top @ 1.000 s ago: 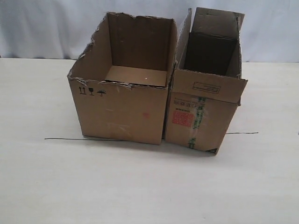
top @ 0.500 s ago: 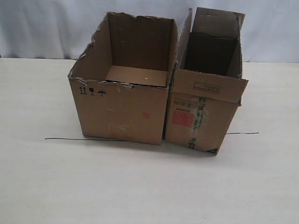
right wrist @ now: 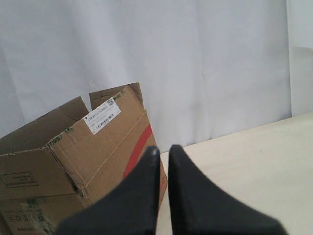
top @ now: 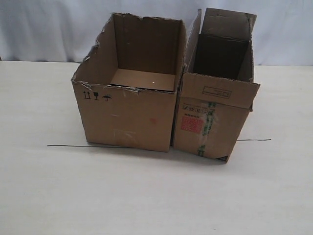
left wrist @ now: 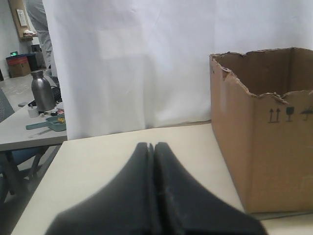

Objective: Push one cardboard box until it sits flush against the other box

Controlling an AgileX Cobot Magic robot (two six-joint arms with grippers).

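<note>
Brown cardboard: narrow box [top: 211,122] touches ragged box [top: 128,117]; left gripper [left wrist: 151,146] clenched, empty, near ragged box; right gripper [right wrist: 164,148] nearly closed, empty, beside narrow box.

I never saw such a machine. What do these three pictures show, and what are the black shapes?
This is a robot with two arms, each ending in a two-fingered gripper. The wide picture, from a camera off the arms, shows a table with a wider torn box and a narrow red-printed box side by side. The other two come from wrist cameras. The black shapes are the left gripper, shut, and the right gripper, nearly shut. Both hold nothing.
</note>
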